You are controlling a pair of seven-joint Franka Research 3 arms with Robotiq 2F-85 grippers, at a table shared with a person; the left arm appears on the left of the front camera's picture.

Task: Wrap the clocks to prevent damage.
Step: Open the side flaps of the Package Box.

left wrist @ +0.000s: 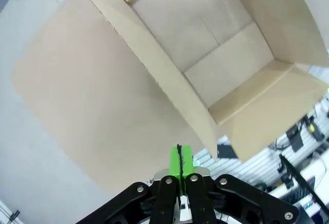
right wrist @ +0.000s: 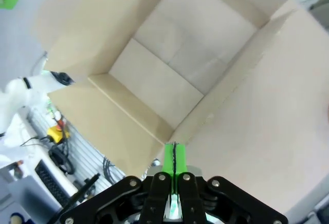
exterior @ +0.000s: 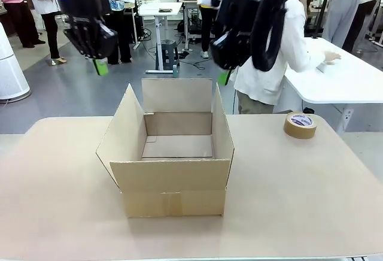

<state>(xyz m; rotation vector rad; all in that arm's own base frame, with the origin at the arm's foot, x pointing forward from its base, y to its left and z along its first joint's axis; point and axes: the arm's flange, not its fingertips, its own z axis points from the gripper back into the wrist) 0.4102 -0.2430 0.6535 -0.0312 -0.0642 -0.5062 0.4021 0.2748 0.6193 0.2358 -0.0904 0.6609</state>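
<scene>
At worktop point(exterior: 54, 201) centre, cardboard box point(exterior: 170, 177) stands empty, flaps up ready for loading; tape roll point(exterior: 300, 125) waits near right edge. Left gripper point(exterior: 100, 66) and right gripper point(exterior: 224, 77) hover above, both fully closed, holding nothing

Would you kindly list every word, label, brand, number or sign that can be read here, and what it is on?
No text is legible.
Round brown tape roll: white and blue label on top, print too small to read.
Open brown cardboard box: no print on the faces shown.
</scene>
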